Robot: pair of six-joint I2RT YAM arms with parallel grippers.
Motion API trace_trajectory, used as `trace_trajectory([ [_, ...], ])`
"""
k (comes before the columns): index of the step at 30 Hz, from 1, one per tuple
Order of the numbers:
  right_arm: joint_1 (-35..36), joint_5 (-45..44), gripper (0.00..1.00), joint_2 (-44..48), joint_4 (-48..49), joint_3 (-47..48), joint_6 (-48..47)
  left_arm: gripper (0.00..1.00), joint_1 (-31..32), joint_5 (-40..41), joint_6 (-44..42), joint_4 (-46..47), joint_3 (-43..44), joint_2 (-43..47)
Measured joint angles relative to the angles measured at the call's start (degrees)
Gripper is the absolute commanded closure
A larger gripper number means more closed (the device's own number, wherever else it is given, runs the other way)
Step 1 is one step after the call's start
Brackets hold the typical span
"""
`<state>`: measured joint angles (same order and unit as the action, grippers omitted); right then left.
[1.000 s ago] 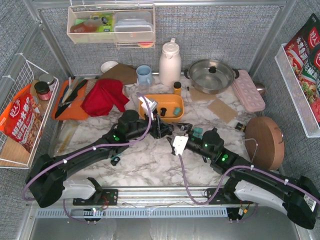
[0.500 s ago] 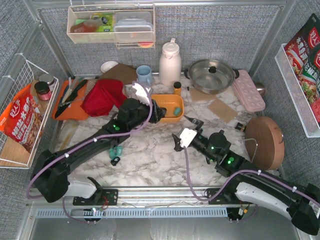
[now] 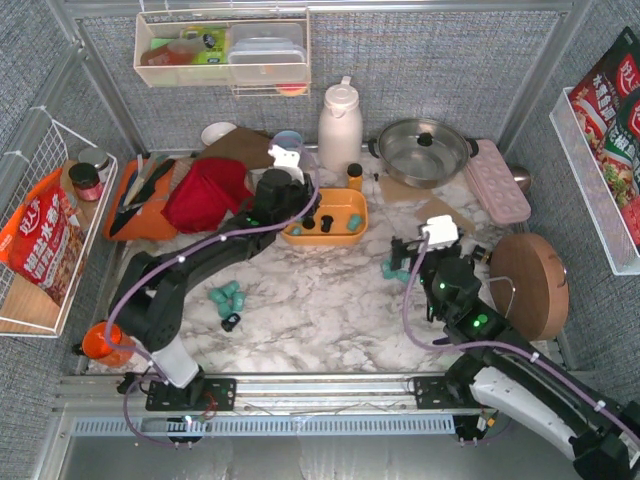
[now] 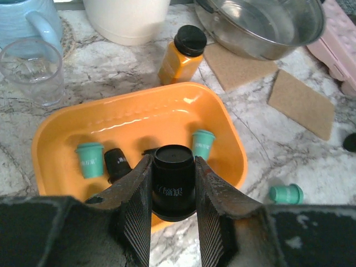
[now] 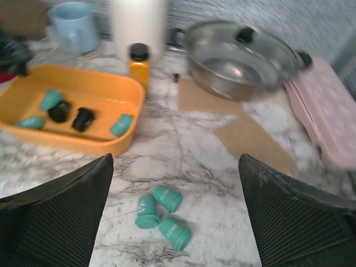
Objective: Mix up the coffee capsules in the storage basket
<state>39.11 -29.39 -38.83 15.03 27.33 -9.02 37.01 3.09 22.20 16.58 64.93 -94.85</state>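
- Since half a second ago, my right arm has swung off the middle of the white marble table [image 3: 330, 310] to its right side. My left arm has stretched further back, which uncovers some capsules beside it.
- My left gripper [image 4: 172, 167] hangs over the near rim of the shallow orange-yellow plastic storage basket [image 4: 139, 103]. Its two fingers are clamped on an upright black tapered coffee capsule [image 4: 173, 186].
- My wrist views show five more pods on the basket floor, among them a teal capsule on its side at the left [image 4: 90, 159], a black capsule lying next to it [image 4: 117, 163], and a second teal capsule on its side at the right [image 4: 203, 143].
- My right gripper [image 5: 176, 164] is spread wide, with nothing between the fingers.
- Under my right gripper, three loose teal capsules [image 5: 161, 214] lie on their sides in a tight cluster on the marble, outside the basket and near its right end.
- The top view shows another small cluster of teal capsules [image 3: 227, 297] on the table by my left arm. A lone black pod [image 3: 231, 322] lies just in front of them — all well apart from the basket.
- A small orange bottle with a black cap [image 4: 181, 55] stands just beyond the basket's far rim.
- A clear glass tumbler [image 4: 30, 69] stands off the basket's far left corner, and a lidded steel pot [image 5: 239, 61] sits further back on the right.
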Motion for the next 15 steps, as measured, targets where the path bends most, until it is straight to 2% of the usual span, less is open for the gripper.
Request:
trace_trajectory([
  [3,-4.9,-5.1,0.01,0.0,-4.2,1.1,10.1,0.88,-0.4,0.4,0.4,-0.2,3.3,-4.7],
  [7,-9.6,-7.4,0.01,-0.7,-10.8,2.1,20.1,0.88,-0.7,0.8,0.4,-1.7,8.8,-11.3],
  [15,-11.3,-7.2,0.01,-8.3,-23.6,5.8,29.7,0.72,-0.8,1.3,1.5,-5.6,15.0,-20.3],
])
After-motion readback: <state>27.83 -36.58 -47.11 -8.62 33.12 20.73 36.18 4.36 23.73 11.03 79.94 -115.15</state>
